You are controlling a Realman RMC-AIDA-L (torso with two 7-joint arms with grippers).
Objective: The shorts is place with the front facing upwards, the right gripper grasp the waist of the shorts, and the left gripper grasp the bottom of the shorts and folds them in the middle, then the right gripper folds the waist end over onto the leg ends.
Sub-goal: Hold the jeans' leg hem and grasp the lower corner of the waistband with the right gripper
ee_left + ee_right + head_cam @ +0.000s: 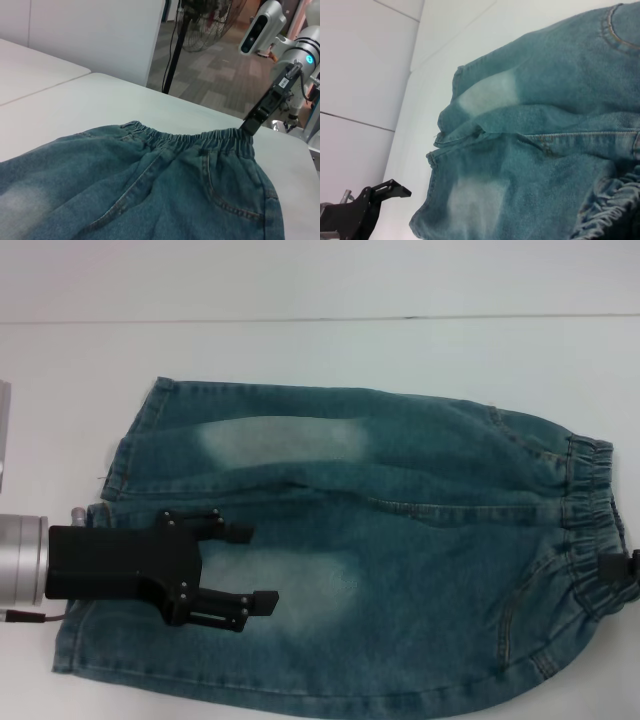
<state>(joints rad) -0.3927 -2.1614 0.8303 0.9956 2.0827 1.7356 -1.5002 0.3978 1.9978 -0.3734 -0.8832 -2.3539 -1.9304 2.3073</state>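
The blue denim shorts lie flat and front up on the white table, waist to the right and legs to the left. The gathered waist also shows in the left wrist view. The two leg hems form the left end. My left gripper hovers open over the near leg, a little in from its hem, pointing toward the waist with nothing between its fingers. My right gripper sits at the near end of the waistband, mostly cut off by the picture's edge. The left wrist view shows its tip touching the band's corner.
The white table extends beyond the shorts, with a seam line across its far side. In the left wrist view a fan stand and the robot's body stand off the table past the waist end.
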